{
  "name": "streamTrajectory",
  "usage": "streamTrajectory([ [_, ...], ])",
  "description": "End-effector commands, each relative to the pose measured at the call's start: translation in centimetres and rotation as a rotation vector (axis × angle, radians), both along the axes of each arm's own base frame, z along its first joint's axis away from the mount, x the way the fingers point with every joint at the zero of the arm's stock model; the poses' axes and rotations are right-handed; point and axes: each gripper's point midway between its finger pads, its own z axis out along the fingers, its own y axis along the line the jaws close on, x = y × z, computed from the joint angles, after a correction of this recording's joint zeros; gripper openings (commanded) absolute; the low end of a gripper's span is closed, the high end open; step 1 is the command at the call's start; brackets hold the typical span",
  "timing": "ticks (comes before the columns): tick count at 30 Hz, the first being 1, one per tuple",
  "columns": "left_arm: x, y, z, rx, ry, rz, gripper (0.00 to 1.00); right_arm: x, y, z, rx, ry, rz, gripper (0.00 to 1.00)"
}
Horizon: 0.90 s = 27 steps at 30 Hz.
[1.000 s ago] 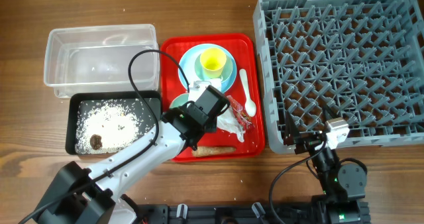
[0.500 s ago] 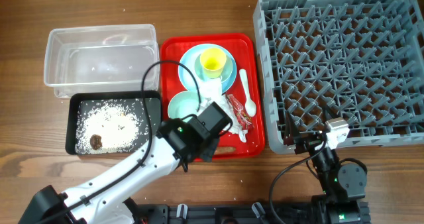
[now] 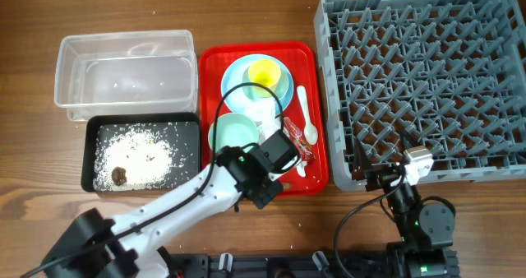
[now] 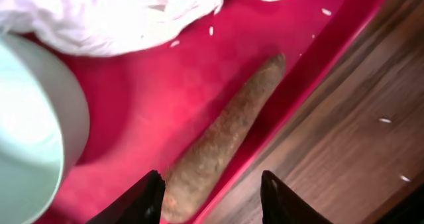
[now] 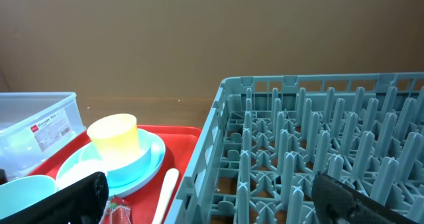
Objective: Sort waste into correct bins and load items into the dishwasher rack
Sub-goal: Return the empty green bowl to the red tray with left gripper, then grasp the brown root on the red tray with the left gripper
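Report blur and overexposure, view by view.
Left wrist: crumpled tissue blown out white, pale green bowl washed out and soft, brown stick slightly blurred. Right wrist: dishwasher rack crisp, yellow cup evenly lit. Overhead: even light, sharp, faint sheen on clear tub.

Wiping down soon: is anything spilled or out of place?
Yes: a few white rice-like grains lie loose on the wooden table beside the flat red serving tray, not in the shallow black rectangular tray.
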Motion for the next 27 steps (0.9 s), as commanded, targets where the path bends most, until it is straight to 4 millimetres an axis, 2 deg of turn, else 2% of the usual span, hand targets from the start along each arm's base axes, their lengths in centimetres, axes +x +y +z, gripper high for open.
streamTrajectory([
  [1,0.1,0.0,-1.6,0.042,0.000,-0.079,0.49,0.0,0.0,0.1,-0.004,-0.008,0.003,1.00],
  [8,0.5,-0.7,-3.0,0.050,0.005,-0.129,0.48,0.0,0.0,0.1,-0.004,-0.007,0.003,1.00],
  [14,0.0,-0.8,-4.0,0.060,0.042,-0.143,0.52,0.0,0.0,0.1,-0.004,-0.007,0.003,1.00],
  [23,0.0,-0.8,-4.1,0.061,0.042,-0.146,0.52,0.0,0.0,0.1,-0.004,-0.007,0.003,1.00],
  [27,-0.6,-0.7,-4.1,0.064,0.067,-0.184,0.51,0.0,0.0,0.1,-0.004,-0.007,0.003,1.00],
])
